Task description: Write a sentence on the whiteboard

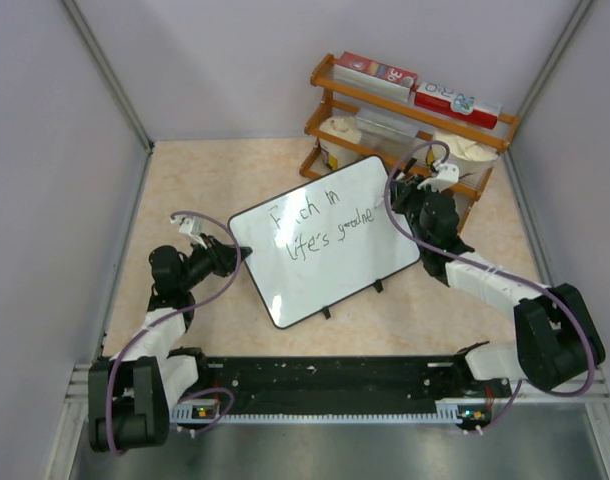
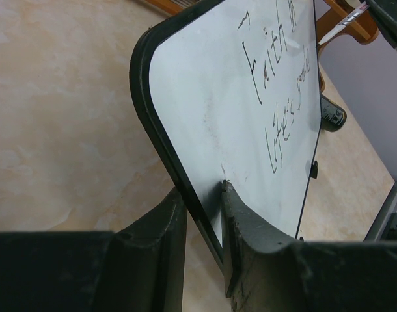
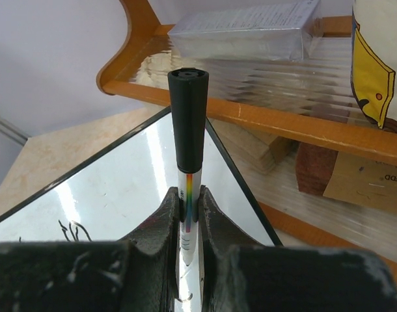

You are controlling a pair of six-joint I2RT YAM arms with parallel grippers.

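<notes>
While in left claw [image 2: 202, 192], lettered whiteboard [image 2: 205, 97].

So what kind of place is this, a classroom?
Probably a robot lab booth, not a classroom: plain grey walls box in one table, the left arm and right arm are bolted at its near edge, and a wooden shelf holds boxes and tubs.

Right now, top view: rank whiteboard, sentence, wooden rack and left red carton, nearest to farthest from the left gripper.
1. whiteboard: left rim clamped between the jaws of the left gripper.
2. sentence: mid-board, to the right.
3. wooden rack: far right corner.
4. left red carton: on the rack's top shelf.
</notes>
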